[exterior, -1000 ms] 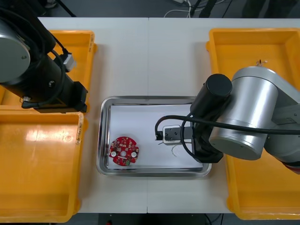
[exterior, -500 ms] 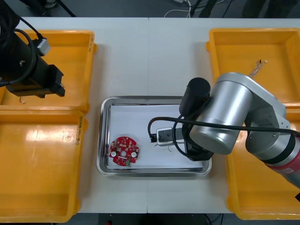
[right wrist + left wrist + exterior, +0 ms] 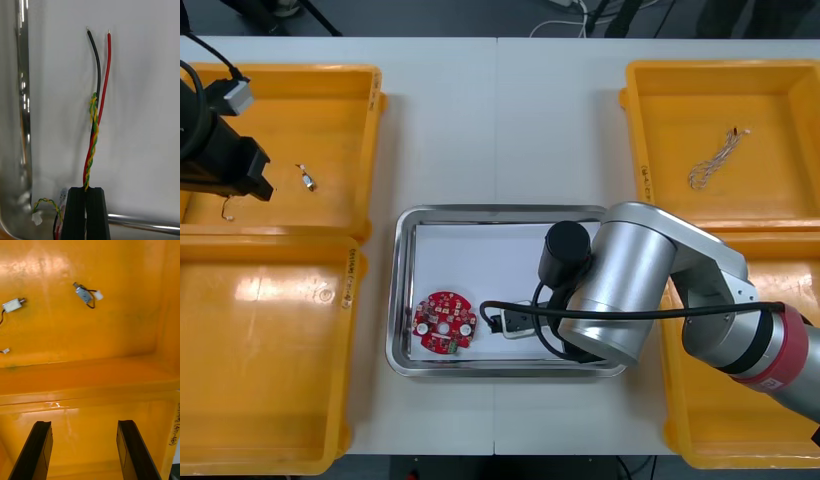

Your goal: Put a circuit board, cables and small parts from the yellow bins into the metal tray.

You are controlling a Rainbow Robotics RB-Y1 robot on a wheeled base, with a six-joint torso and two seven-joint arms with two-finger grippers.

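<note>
Right claw (image 3: 87, 189) is closed tightly on a cable bundle (image 3: 94, 123) of red, black and twisted yellow-green strands, which is stretched over the white floor of the metal tray (image 3: 22, 112). A round red circuit board (image 3: 445, 322) is seen in the tray just beside it. Left claw (image 3: 84, 423) is held wide apart over the left yellow bins (image 3: 112, 337), with two small metal parts (image 3: 85, 295) seen farther on. Another cable (image 3: 710, 165) is seen in the far right bin (image 3: 780, 90).

A handwritten black marking (image 3: 173, 432) stands on the yellow bin's (image 3: 112, 390) rim; its characters cannot be read.
</note>
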